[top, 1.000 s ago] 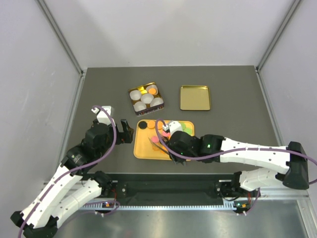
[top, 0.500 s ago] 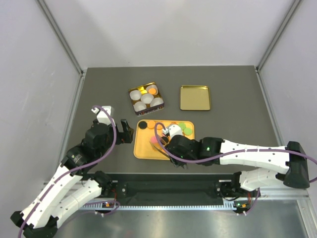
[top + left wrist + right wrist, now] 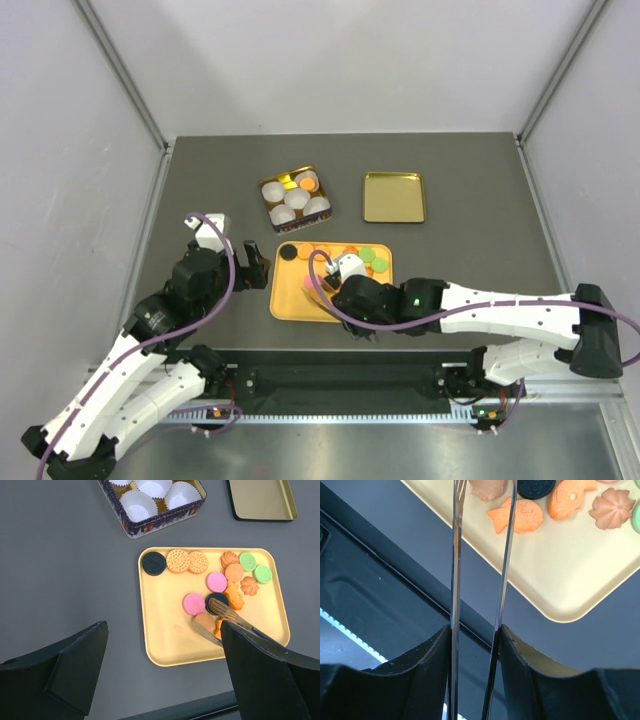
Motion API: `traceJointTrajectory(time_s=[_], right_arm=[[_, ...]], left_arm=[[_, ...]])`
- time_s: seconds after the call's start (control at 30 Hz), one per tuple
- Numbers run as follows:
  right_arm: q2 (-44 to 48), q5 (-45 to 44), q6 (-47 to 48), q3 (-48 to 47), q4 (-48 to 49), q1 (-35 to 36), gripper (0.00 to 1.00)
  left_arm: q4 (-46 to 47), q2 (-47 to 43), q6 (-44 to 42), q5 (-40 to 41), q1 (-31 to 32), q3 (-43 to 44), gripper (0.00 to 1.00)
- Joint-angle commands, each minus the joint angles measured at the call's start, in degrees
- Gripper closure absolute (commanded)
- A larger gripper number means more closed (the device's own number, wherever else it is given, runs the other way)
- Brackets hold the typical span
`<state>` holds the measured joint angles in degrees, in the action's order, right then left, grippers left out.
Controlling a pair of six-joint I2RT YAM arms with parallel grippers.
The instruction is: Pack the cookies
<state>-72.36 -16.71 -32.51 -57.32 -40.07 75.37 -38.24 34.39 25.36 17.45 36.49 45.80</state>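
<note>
The cookies (image 3: 216,582) sit on the yellow tray (image 3: 165,640), mostly toward its right side, in the middle of the overhead frame on the worktop (image 3: 470,250). The right fingers (image 3: 427,665) are pinching a pair of metal tongs (image 3: 506,555) with the tips down among the lower cookies. The left fingers (image 3: 75,660) are spread wide just left of the tray.

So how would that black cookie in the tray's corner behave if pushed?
The black cookie lies flat, so it should slide, not roll. It looks small and stiff, likely light. The tray looks smooth, so it may skid.
</note>
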Motion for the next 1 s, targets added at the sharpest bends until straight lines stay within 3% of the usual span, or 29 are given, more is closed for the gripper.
traceJointTrajectory(time_s=[0.0,0.97], right_arm=[[-0.2,-1.6,-0.7,0.4,0.7,1.1,0.58],[-2.6,-2.4,-0.6,-1.0,0.1,2.1,0.58]], left_arm=[[0.4,-0.3,-0.2,0.4,0.2,0.1,0.01],[0.5,-0.4,-0.1,0.1,0.1,0.1,0.01]])
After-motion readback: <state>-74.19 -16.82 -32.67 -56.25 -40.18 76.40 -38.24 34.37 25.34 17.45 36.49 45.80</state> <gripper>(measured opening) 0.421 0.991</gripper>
